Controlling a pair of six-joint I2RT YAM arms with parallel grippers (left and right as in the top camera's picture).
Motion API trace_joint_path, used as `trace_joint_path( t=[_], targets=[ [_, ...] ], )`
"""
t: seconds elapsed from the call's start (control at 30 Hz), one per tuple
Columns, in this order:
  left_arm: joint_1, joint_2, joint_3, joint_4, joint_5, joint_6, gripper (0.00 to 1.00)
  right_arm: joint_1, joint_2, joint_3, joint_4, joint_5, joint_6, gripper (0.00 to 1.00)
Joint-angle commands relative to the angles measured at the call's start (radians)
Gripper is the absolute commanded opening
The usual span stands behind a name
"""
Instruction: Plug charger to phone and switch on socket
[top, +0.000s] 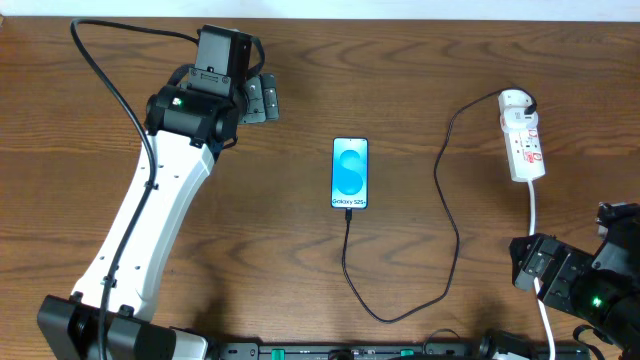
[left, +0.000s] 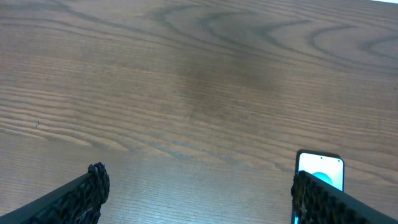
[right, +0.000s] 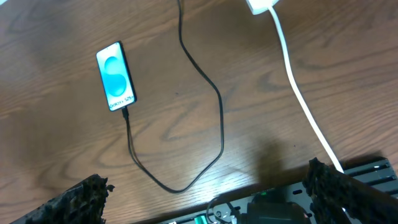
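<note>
Overhead: charger (top: 455, 230) tip at phone (top: 350, 173) end, socket (top: 524, 140) well apart

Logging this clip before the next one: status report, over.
Left gripper open, empty; right gripper open, empty. Charger tip at phone, looks plugged in. Socket apart from both grippers, switch unreadable. Nothing in the way.

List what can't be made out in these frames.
Overhead: the power strip switch is too small to read as on or off.
Overhead: the charger plug meets the phone, but it is too small to judge whether it is seated.
Right wrist: the power strip is cut off by the top edge; only a corner shows.
Left wrist: the phone is partly hidden by the left gripper finger and the bottom edge.
</note>
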Motion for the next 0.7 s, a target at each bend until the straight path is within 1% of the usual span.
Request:
trace_joint_path(
  t=[0.0,0.23,0.37,0.5,0.67],
  targets=[
    [0.003,0.003,0.004,0.000,-0.016,0.002,0.95,0.008,-0.002,-0.005,-0.003,0.022,-0.022,0.99],
    [0.003,0.003,0.004,0.000,-0.016,0.002,0.95,0.008,-0.002,-0.009,0.014,0.054,-0.042,0.99],
    [0.003,0.003,0.004,0.000,-0.016,0.002,0.95,0.011,-0.046,-0.055,0.103,0.006,-0.106,0.99],
    [0.003,0.003,0.004,0.000,-0.016,0.002,0.95,0.052,-0.153,-0.164,0.216,-0.031,-0.184,0.99],
    [0.003,0.003,0.004,0.000,-0.016,0.002,0.95,0.132,-0.338,-0.360,0.380,-0.031,-0.210,0.99]
  ],
)
